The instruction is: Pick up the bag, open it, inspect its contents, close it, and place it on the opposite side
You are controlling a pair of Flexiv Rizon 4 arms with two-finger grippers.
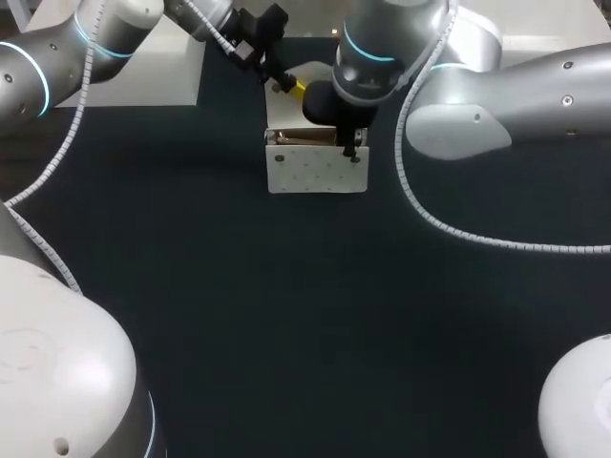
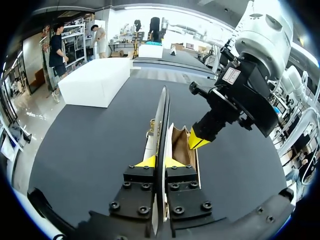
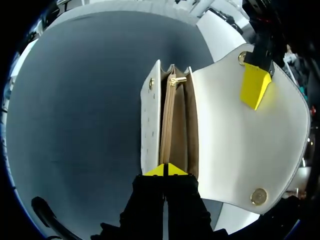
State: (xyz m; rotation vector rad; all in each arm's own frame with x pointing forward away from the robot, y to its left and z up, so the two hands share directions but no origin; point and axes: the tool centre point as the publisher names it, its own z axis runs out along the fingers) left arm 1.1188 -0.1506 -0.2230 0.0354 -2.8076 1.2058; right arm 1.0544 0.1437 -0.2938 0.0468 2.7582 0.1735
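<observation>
The white handbag [image 1: 315,170] is stood upright on the dark table [image 1: 286,324], at the 12 o'clock side of it in the head view. Its flap [image 3: 240,135] is folded open toward 12 o'clock, so that the beige compartments are exposed from above. A gold zip pull [image 3: 175,80] is seen at the end of the middle compartment farthest from the right jaws, and a gold clasp stud [image 3: 258,196] on the inner face of the flap. No contents can be made out inside.

The left arm [image 1: 95,43] is brought in from 10 o'clock. The left jaws are clenched on the free edge of the flap, which is seen edge-on between the two yellow tips in the left wrist view. The right arm [image 1: 506,95] is brought in from 2 o'clock. The right jaws are closed narrowly on the upper edge at the 3 o'clock end of the handbag, and this edge is judged to be grasped between them.

The step in hand is judged to be the inspection; closing and placing are not yet done. Several things could go wrong. Only a narrow strip of the flap is held, so it could slip out if it is pulled harder. The body is held at one end only, so a pull on the flap could tip or twist it. At closing, the flap could be pressed onto the right jaws, because they stand at the mouth of the handbag.
</observation>
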